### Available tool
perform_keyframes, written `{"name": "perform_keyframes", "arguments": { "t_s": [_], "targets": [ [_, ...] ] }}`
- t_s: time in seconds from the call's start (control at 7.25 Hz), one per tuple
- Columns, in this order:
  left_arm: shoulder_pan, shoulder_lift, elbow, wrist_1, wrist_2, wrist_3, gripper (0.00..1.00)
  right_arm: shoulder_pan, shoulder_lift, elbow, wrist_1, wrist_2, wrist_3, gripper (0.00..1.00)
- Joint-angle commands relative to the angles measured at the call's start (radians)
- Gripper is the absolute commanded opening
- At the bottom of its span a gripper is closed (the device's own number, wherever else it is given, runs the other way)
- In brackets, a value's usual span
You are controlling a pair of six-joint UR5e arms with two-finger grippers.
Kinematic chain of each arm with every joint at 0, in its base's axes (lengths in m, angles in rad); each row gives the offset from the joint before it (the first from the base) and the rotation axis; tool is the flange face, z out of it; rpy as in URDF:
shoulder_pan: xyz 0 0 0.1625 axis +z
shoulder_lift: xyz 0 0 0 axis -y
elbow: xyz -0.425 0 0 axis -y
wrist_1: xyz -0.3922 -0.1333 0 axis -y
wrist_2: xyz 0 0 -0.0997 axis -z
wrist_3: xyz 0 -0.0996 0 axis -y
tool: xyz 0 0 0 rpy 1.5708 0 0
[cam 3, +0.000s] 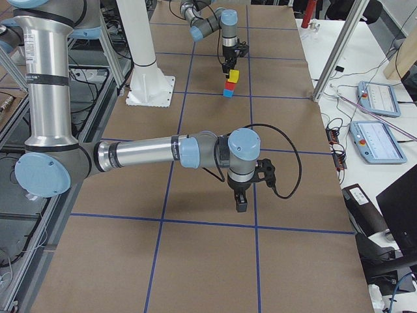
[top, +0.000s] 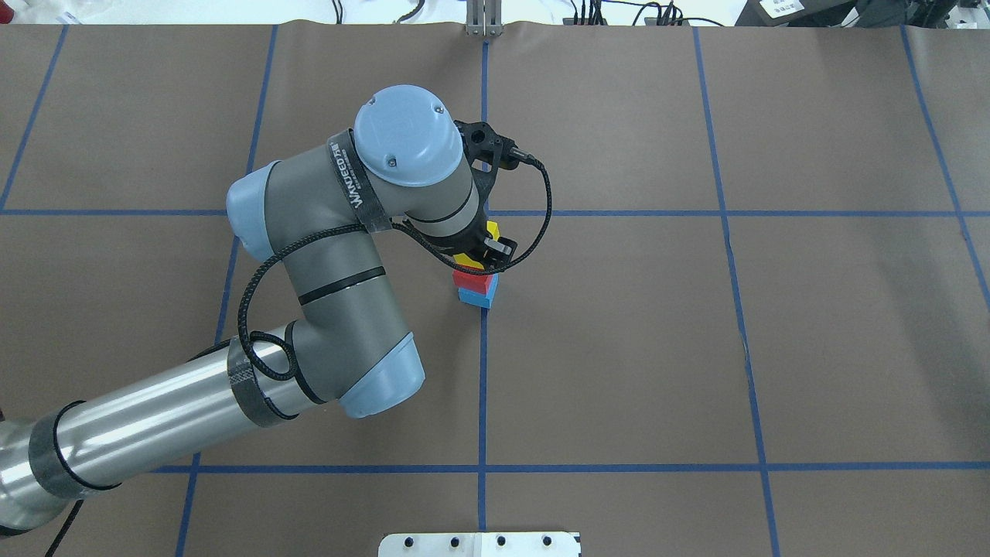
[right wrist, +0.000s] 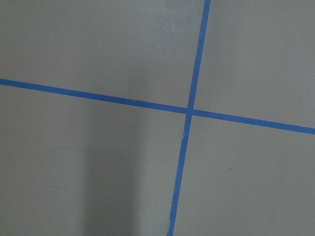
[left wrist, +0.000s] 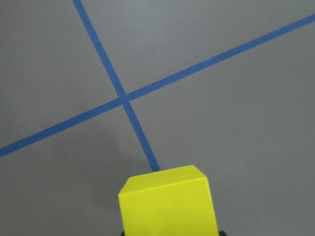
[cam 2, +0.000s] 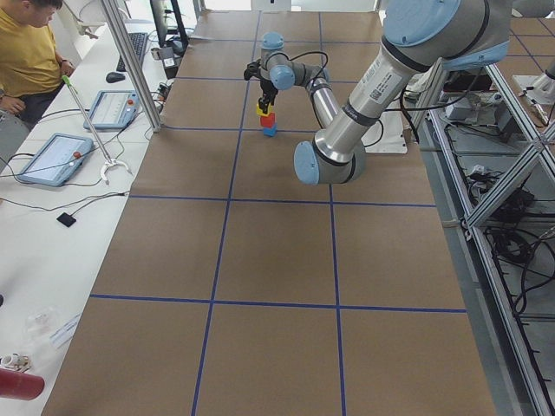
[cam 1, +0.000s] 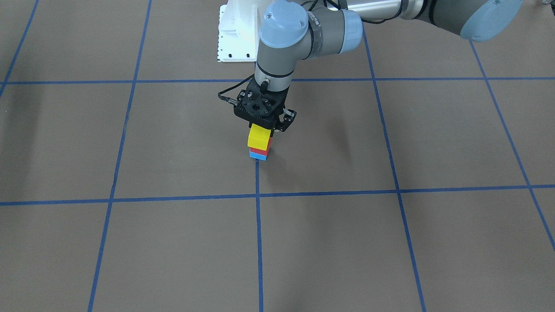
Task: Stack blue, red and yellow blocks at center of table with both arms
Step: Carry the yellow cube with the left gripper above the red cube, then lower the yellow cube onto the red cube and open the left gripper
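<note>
A blue block [cam 1: 258, 156] lies by the table's centre tape line with a red block [cam 1: 260, 150] on top of it. My left gripper [cam 1: 265, 128] is shut on the yellow block [cam 1: 259, 137] and holds it on or just above the red block, a little off to one side; I cannot tell if they touch. The yellow block [left wrist: 168, 204] fills the bottom of the left wrist view. The stack also shows in the overhead view [top: 477, 288]. My right gripper [cam 3: 241, 203] hangs high over bare table, far from the stack; I cannot tell if it is open or shut.
The white robot base plate [cam 1: 236, 41] stands behind the stack. Blue tape lines [right wrist: 189, 110] grid the brown table. A side bench with tablets [cam 2: 54, 158] and a person [cam 2: 26, 52] runs along the operators' edge.
</note>
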Motion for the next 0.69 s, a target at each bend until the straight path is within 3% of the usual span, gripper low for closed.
{"name": "perform_keyframes", "arguments": {
  "t_s": [0.0,0.55],
  "targets": [
    [0.005,0.001,0.001,0.012,0.002,0.002,0.00,0.000,0.000,0.000,0.000,0.000,0.000,1.00],
    [0.005,-0.002,-0.002,0.036,0.002,0.004,0.00,0.000,0.000,0.000,0.000,0.000,0.000,1.00]
  ]
}}
